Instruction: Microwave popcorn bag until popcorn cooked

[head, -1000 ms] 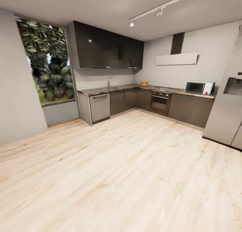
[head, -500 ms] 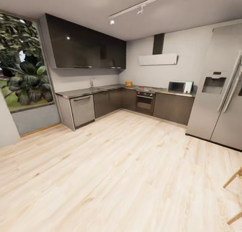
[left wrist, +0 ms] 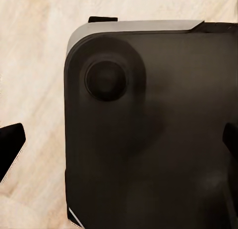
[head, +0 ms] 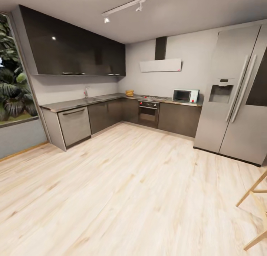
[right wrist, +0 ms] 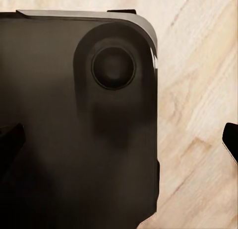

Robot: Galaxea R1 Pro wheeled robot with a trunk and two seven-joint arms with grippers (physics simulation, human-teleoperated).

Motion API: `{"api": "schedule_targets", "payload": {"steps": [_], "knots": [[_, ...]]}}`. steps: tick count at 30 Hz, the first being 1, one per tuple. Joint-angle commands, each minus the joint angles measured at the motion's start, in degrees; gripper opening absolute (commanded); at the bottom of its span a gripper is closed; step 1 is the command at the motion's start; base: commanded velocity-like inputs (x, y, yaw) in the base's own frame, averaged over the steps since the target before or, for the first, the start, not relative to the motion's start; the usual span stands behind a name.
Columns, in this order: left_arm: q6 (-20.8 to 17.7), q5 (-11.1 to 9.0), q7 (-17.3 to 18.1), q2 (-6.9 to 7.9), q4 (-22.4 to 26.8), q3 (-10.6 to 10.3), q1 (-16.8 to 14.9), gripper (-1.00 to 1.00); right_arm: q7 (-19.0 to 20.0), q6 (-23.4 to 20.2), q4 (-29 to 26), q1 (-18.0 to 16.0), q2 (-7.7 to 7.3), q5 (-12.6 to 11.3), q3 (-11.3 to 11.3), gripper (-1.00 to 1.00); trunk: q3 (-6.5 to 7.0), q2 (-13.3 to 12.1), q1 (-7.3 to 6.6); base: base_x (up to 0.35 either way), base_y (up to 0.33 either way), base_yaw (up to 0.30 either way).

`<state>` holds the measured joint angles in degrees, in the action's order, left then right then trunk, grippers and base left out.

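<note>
Across the room, the pale microwave [head: 185, 96] with its dark door stands on the grey countertop [head: 79, 102], right of the hob. A small yellowish object [head: 129, 93] sits at the counter's corner, too far off to tell whether it is the popcorn bag. In the left wrist view my left gripper [left wrist: 119, 144] is open, its dark fingertips [left wrist: 10, 149] wide apart over my own dark base [left wrist: 148, 139]. Over the same base [right wrist: 74, 139] and the wood floor, the right gripper [right wrist: 119, 142] is open too, with nothing in it.
A tall steel fridge [head: 230, 96] stands right of the counter run. A built-in oven [head: 148, 114] sits under the hob [head: 153, 97], and a dishwasher front [head: 74, 124] at the near counter end. Wooden stool legs [head: 256, 211] show at the right. Light wood floor [head: 129, 182] lies between.
The whole view has swung right: window and cabinets slid left, the fridge came fully into view, and the stool legs show more. The kitchen looks slightly nearer.
</note>
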<state>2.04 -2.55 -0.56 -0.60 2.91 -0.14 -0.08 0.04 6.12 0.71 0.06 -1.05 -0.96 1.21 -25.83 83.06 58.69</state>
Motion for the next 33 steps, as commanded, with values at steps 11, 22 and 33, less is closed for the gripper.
{"api": "schedule_targets", "payload": {"steps": [11, 22, 33], "knots": [[0.2, -0.3, -0.1, -0.01, 0.0, 0.0, 0.0, 1.00, 0.0, 0.3, 0.1, 0.0, 0.00, -0.1, 0.1, 1.00, -0.04, 0.0, 0.04, 0.326, 0.000, -0.052], [0.2, -0.3, -0.1, -0.01, 0.0, 0.0, 0.0, 1.00, 0.0, 0.3, 0.1, 0.0, -0.01, -0.1, 0.1, 1.00, -0.04, 0.0, 0.04, 0.326, 0.000, -0.270], [0.2, -0.3, -0.1, -0.01, 0.0, 0.0, 0.0, 1.00, 0.0, 0.3, 0.1, 0.0, 0.00, -0.1, 0.1, 1.00, -0.04, 0.0, 0.04, 0.326, 0.000, -0.274]]}}
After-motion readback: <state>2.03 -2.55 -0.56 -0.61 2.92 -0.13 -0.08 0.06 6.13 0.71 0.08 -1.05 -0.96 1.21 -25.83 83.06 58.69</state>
